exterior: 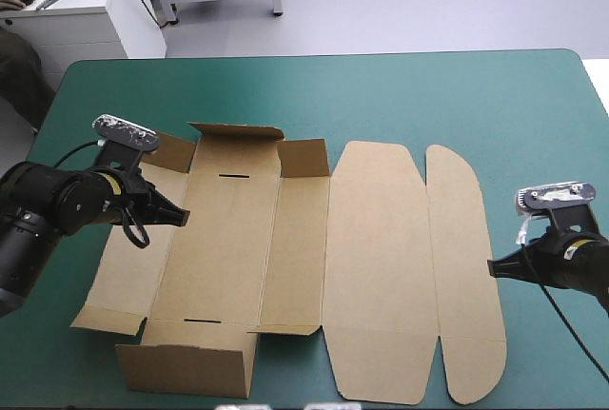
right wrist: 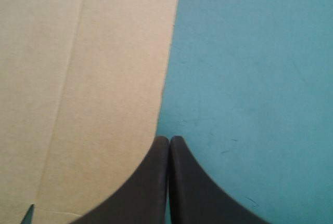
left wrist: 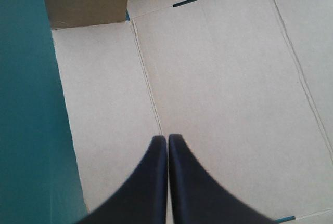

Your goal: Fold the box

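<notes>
1. box (exterior: 371, 267) lies mostly flat on the bench (exterior: 428, 96), couple of left flaps up
2. left hand (left wrist: 167, 138) pressed together, over its left panels
3. right hand (right wrist: 169, 139) pressed together too, at its right edge

Beyond the far edge of the teal-green worktop (exterior: 428, 96) lies a pale grey floor (exterior: 428, 1); a white desk (exterior: 86, 28) stands past the far left corner.
</notes>
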Tool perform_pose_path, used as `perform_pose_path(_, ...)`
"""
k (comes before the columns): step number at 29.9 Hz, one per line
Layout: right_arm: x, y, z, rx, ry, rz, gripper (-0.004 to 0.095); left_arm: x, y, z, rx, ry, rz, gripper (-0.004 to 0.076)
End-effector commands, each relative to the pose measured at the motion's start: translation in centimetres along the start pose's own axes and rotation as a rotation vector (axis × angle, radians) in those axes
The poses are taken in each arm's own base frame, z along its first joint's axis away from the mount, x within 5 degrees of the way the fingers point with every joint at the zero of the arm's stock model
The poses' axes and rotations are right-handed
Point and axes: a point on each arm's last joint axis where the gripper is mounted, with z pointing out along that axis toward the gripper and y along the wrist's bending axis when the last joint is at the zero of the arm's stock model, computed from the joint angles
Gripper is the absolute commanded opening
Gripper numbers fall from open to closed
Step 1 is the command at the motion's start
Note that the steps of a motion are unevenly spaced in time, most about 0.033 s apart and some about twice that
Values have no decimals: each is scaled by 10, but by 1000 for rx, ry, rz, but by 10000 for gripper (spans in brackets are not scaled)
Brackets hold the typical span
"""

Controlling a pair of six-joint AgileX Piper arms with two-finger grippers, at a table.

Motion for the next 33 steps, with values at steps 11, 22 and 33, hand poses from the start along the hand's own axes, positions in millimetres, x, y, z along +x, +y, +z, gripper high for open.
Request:
perform_pose_path(11,-10,1,-7,-21,-88,-15,-20,-8,117,-18,11,-129,-424,8)
perform_pose_path(22,-11,1,-7,-19,-97,-13,-20,46,188,-42,-25,-128,-693,8)
perform_pose_path(33,-11,1,-7,-19,-99,-12,-20,47,191,-38,-29,-116,-623,55)
